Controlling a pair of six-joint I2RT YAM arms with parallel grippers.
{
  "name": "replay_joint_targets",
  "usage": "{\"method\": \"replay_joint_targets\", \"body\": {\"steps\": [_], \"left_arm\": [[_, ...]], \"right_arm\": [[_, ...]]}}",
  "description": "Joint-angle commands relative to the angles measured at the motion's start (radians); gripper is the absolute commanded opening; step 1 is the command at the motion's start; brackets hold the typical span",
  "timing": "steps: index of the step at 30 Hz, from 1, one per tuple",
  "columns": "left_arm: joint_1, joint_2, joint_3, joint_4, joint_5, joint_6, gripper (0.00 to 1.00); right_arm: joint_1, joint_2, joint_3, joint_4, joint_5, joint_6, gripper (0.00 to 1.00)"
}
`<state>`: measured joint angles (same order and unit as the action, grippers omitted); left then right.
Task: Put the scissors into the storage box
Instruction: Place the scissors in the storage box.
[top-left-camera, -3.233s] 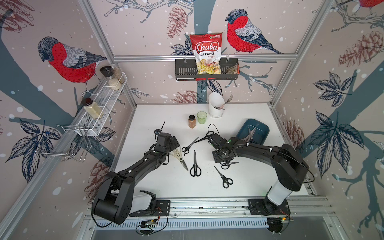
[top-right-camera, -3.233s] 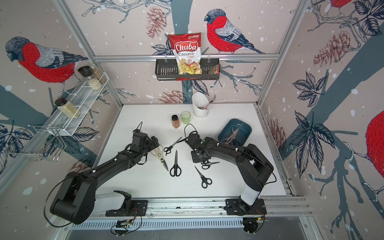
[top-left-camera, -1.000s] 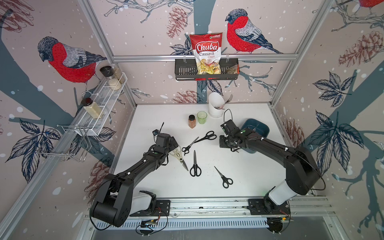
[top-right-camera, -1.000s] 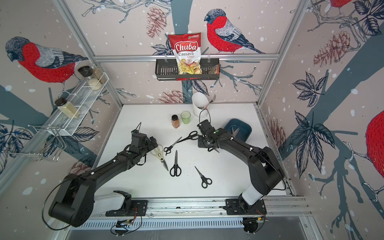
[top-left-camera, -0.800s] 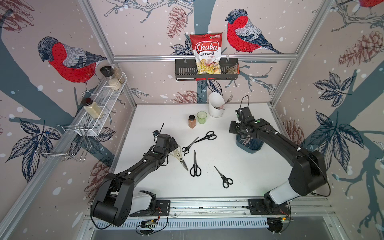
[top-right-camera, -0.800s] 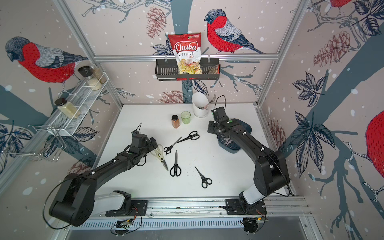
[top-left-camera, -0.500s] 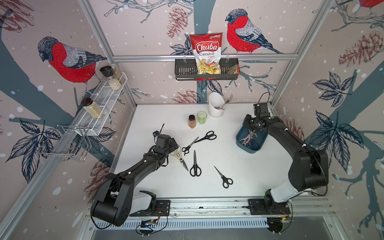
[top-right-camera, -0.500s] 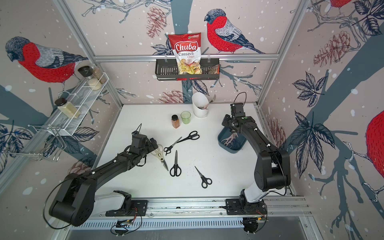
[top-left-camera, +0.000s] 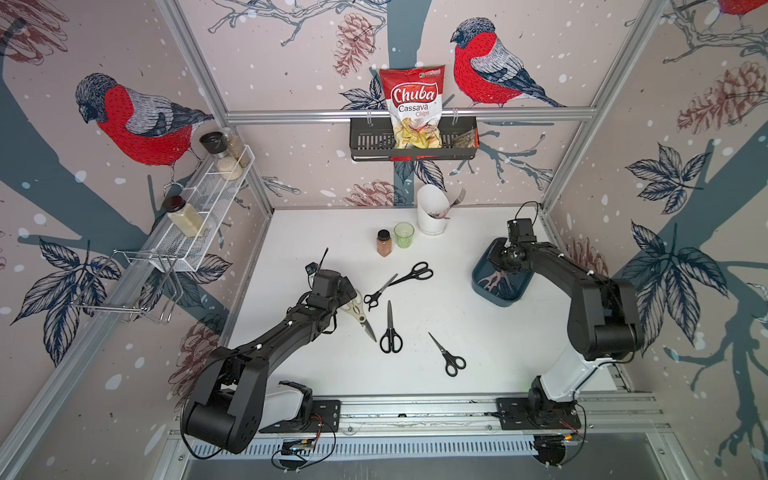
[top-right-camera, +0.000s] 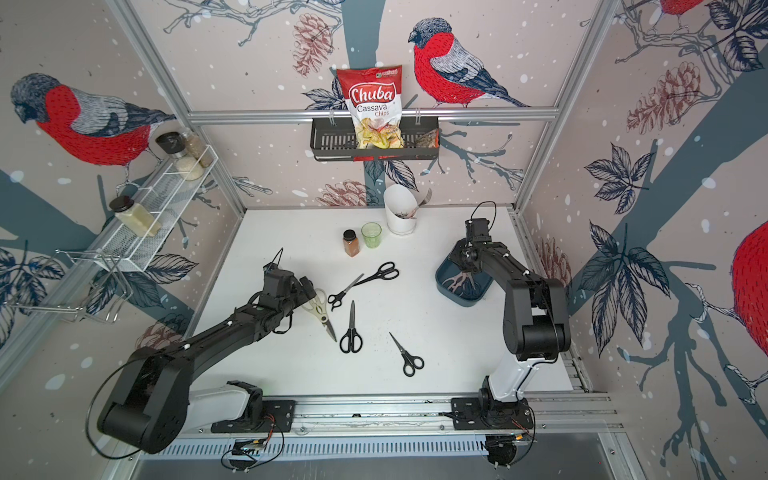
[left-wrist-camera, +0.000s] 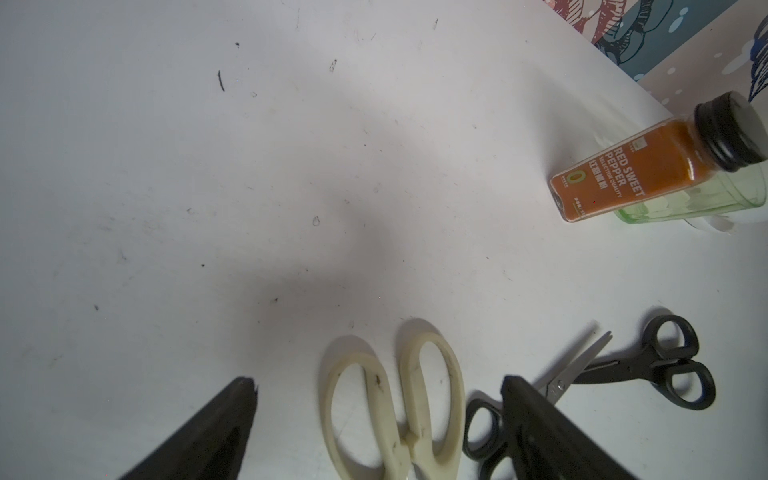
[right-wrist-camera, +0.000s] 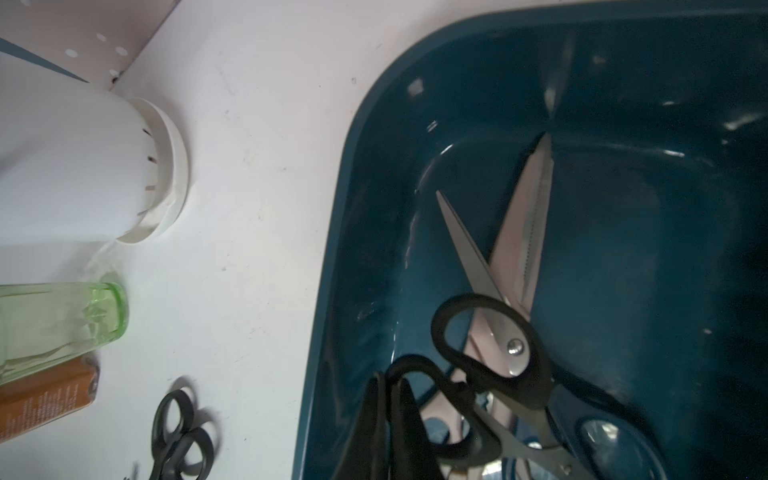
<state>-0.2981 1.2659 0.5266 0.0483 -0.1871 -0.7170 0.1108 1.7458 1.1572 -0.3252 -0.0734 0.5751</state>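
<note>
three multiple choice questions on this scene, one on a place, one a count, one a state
1. Where are the cream-handled shears? A in the white holder; B on the table by the left gripper; C on the wire shelf.
2. How many pairs lie on the table outside the storage box? A three; B seven; C five.
3. The right gripper is: A shut on a black-handled pair over the box; B open over the table; C out of view.
B: they lie on the table between its open fingers. C: the shears plus four black pairs. A: its closed fingers pinch that pair's handle loop.
</note>
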Motion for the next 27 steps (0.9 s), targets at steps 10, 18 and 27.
{"method": "replay_joint_targets", "body": {"steps": [10, 18, 27], "left_arm": [[0.002, -0.004, 0.002, 0.009, -0.018, 0.024, 0.96], [0.002, 0.009, 0.009, 0.022, -0.009, 0.027, 0.96], [0.001, 0.009, 0.034, 0.010, 0.008, 0.028, 0.96]], "right_arm": [[0.002, 0.069, 0.007, 0.036, 0.054, 0.016, 0.20], [0.060, 0.020, 0.061, -0.025, 0.126, -0.046, 0.34], [0.307, -0.040, 0.086, -0.167, 0.328, -0.158, 0.45]]}}
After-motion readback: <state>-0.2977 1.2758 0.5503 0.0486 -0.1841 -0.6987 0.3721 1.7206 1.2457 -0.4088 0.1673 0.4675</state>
